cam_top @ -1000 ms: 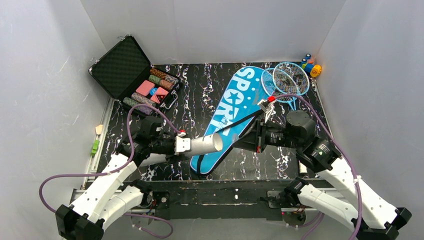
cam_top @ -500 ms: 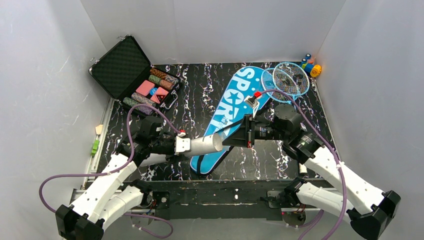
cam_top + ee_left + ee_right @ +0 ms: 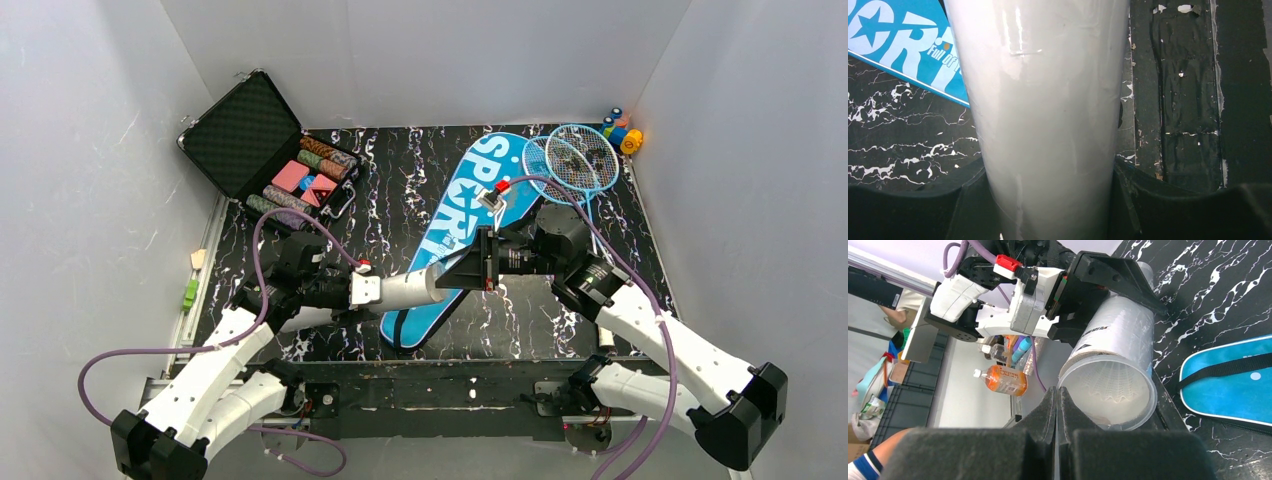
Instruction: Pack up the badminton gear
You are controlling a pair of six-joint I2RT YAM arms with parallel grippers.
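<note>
My left gripper is shut on the long white tube, which it holds level with the mouth pointing right. The left wrist view shows the tube wedged between both fingers. A white shuttlecock sits inside the tube. My right gripper is shut with nothing in it, and its tips are at the left rim of the mouth. The blue SPORT bag lies flat under both arms with its black strap. Two blue rackets lie at the back right.
An open black case of coloured chips stands at the back left. A small orange-and-blue toy sits in the back right corner. Off the table, an orange bottle stands upright.
My right arm has swung left, and its shut gripper has come from over the bag up to the tube's mouth. The left arm and the tube have stayed still.
</note>
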